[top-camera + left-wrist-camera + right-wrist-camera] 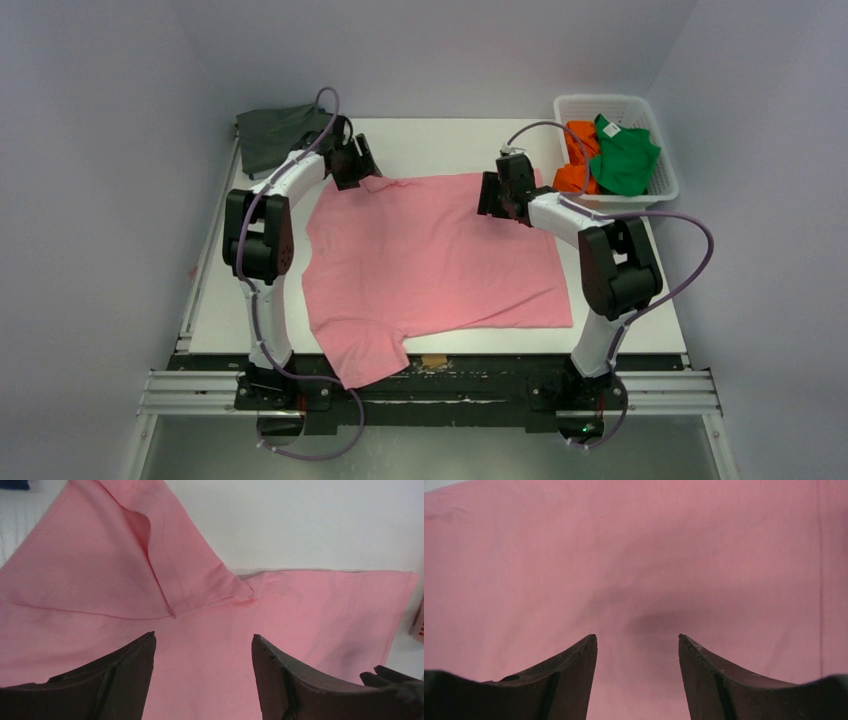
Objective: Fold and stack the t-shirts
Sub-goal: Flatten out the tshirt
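— While the pink t-shirt lies flat on the table, are you gripping it?
— No: my left gripper and right gripper hover at its far edge, spread, empty. Beyond: grey t-shirt far left, orange t-shirt and green t-shirt in the basket.

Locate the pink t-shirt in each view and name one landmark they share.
Top external: pink t-shirt spread flat on the white table, centre.
Left wrist: fills most of the frame, flap folded over upper left.
Right wrist: fills nearly the whole frame.
Shared landmark: white table beyond the shirt's edge, a mere top-left sliver in right wrist.
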{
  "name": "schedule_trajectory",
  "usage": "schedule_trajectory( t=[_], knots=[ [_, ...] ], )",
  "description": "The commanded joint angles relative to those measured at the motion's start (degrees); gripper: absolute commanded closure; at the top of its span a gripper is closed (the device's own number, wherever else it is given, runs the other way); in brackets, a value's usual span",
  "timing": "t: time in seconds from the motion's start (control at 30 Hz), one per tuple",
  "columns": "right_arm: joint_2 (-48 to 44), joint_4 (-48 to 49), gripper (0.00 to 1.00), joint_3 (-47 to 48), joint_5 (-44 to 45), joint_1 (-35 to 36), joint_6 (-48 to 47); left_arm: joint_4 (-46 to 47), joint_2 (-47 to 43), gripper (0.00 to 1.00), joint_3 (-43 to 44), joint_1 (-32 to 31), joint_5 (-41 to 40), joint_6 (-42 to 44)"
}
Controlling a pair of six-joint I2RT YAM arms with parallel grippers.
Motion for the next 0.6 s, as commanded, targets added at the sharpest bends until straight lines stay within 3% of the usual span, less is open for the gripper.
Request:
schedule_trajectory(
  t=[0.0,0.37,0.57],
  knots=[
    [-0.53,0.41,0.41,-0.21,-0.95,-0.32,0.61,3.74,1.59,0.45,-0.79,-0.23,2.46,-6.48],
    [-0.41,-0.45,0.42,-1.38,-1.63,-0.31,0.47,3.45,5.26,0.52,0.77,-0.87,-0.26,-11.31],
    [-0.84,-1.29,0.42,-1.41,-0.41,-0.32,0.1,4.5,8.2,0.61,3.83,-1.05,0.32,-12.69]
  ],
)
